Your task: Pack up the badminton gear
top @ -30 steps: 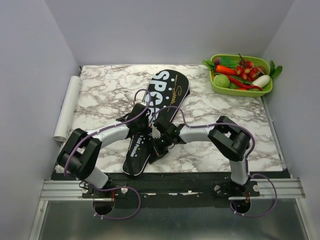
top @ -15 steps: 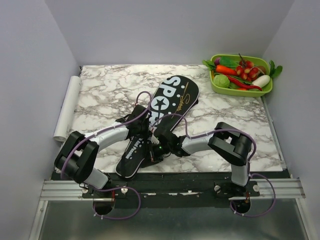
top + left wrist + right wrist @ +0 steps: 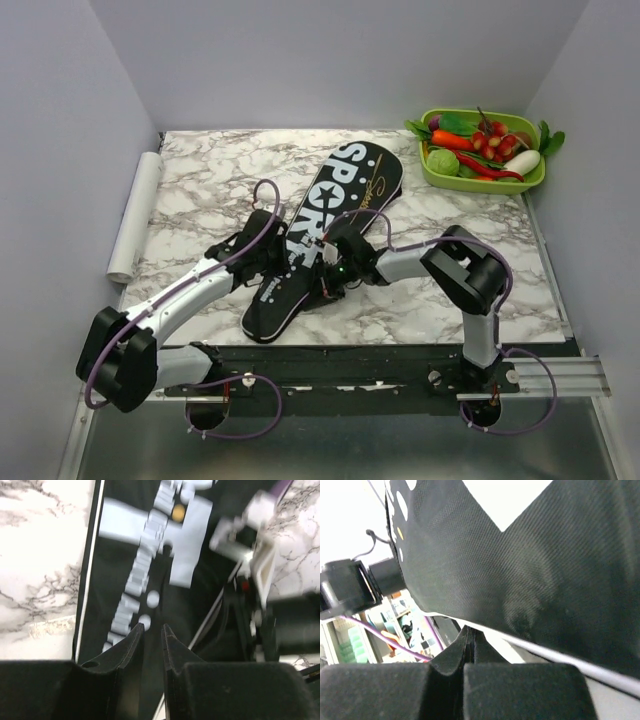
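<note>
The long black cover (image 3: 345, 195) lettered "SPORT" lies diagonally on the marble table, wide end toward the back right. My left gripper (image 3: 283, 262) hovers over its narrow lower half. In the left wrist view (image 3: 152, 627) the jaws stand a narrow gap apart with the cover (image 3: 100, 580) showing below them, the marble table at both sides and my right gripper at the right. My right gripper (image 3: 325, 276) is at the cover's right edge. In the right wrist view (image 3: 470, 630) it is shut on a thin dark edge of the cover (image 3: 495, 555), which is lifted there. The rackets do not show plainly. A thin pale line (image 3: 215, 614) runs beside the cover; I cannot tell whether it is a shaft.
A green tray (image 3: 430, 172) of toy vegetables stands at the back right corner. A white paper roll (image 3: 135, 215) lies along the table's left edge. Grey walls close in the left, back and right. The arm bases sit on the rail at the near edge.
The cover has swung so its wide end points further right, and more of "SPORT" shows. My left gripper has risen off the cover and drawn back a little to the left. My right gripper stayed at the cover's edge.
</note>
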Robot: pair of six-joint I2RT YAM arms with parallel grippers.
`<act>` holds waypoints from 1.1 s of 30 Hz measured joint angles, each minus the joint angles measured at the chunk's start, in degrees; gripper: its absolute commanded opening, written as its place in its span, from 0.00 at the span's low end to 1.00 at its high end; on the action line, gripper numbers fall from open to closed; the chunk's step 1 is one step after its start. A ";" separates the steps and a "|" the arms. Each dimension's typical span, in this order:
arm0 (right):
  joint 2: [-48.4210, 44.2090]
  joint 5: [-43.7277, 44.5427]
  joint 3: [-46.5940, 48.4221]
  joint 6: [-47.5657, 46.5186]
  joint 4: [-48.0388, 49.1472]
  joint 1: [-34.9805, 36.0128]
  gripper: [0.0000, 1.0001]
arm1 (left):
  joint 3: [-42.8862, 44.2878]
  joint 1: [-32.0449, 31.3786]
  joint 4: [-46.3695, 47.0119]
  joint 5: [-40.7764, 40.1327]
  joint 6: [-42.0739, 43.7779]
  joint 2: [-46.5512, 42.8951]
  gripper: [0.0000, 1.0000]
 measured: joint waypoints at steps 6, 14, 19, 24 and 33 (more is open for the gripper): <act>6.91 -3.89 15.17 -13.70 -15.67 -5.55 0.01 | -4.57 -0.02 -1.18 0.15 -1.57 -3.23 0.32; 10.64 -5.53 28.76 -27.58 -32.68 -9.70 0.00 | -7.10 -0.48 -2.10 -0.83 -2.80 -2.82 0.36; 10.82 -6.56 28.83 -30.60 -36.87 -11.02 0.01 | -5.40 -0.50 -2.36 -4.76 -2.45 -0.02 0.37; 10.86 -6.60 28.59 -32.04 -38.03 -10.99 0.00 | -4.31 -0.48 -2.80 -9.20 -1.79 0.96 0.37; 10.99 -6.60 27.82 -32.48 -38.27 -10.99 0.00 | -3.15 -0.50 -1.66 -12.35 -1.14 4.94 0.32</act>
